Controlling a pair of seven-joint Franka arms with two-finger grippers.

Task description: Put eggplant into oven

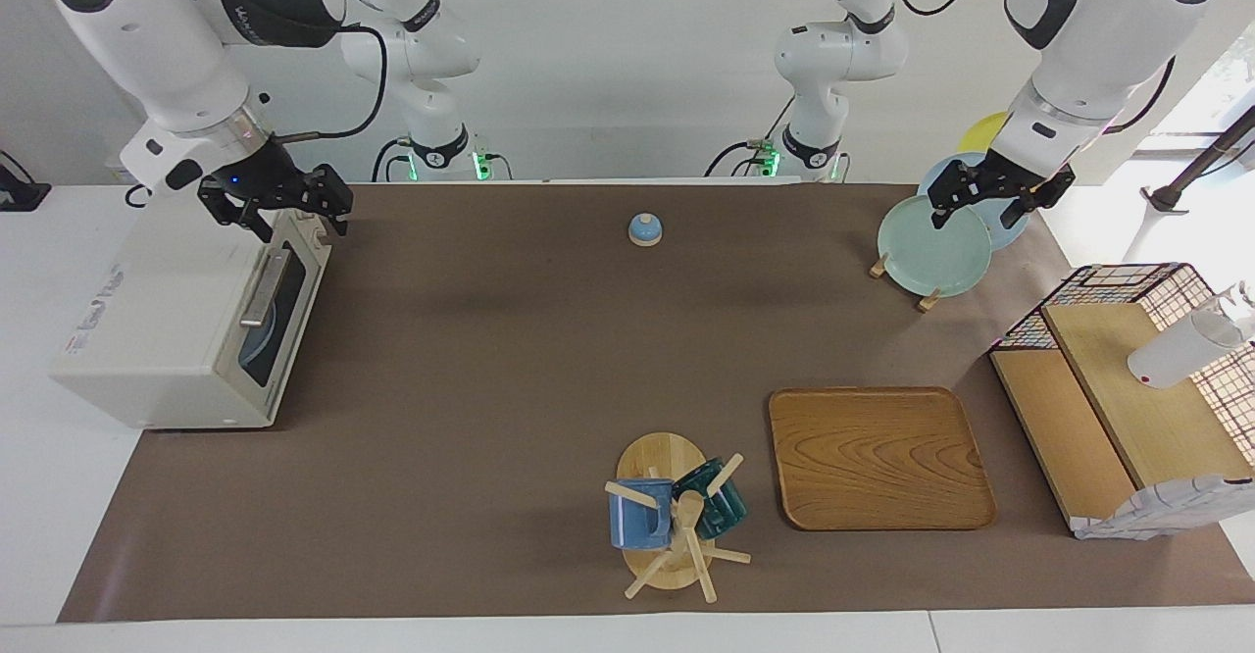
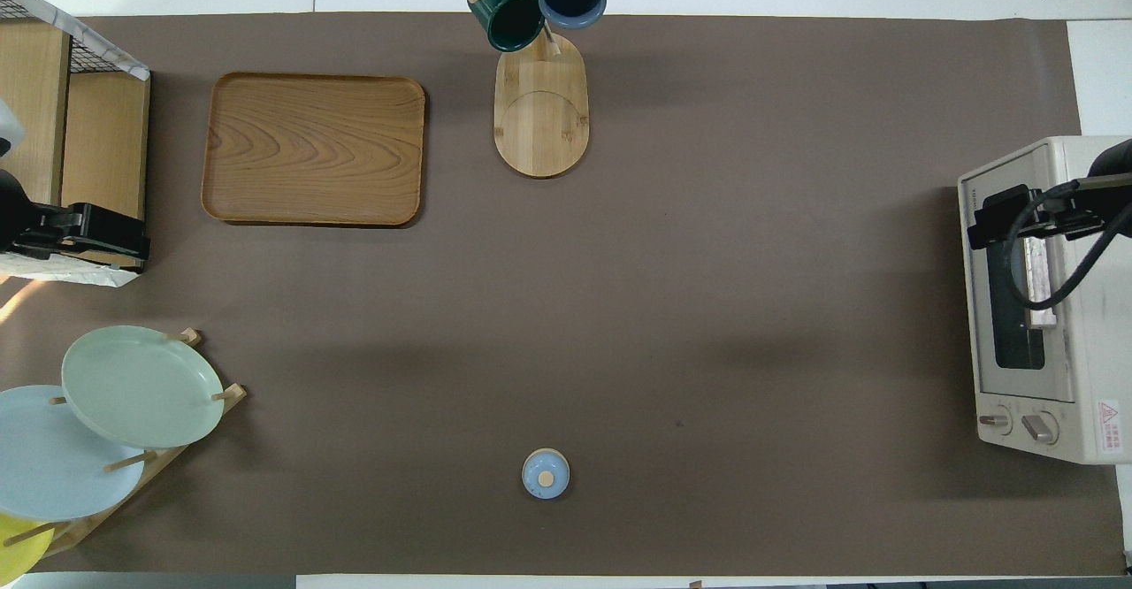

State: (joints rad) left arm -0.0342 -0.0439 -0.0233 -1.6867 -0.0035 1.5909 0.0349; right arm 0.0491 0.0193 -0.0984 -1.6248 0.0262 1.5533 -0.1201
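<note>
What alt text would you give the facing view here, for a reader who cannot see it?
Two white robot arms hang over a brown-covered table: the right hand, open, over the closed off-white oven, the left hand, open, over a rack of plates. A wooden tray and a mug stand are farther from the robots; no eggplant is visible.

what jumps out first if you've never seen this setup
The off-white oven at the right arm's end of the table, door shut, with the open right gripper over its top edge. At the other end, the open left gripper hangs over a rack of plates. No eggplant shows anywhere.
</note>
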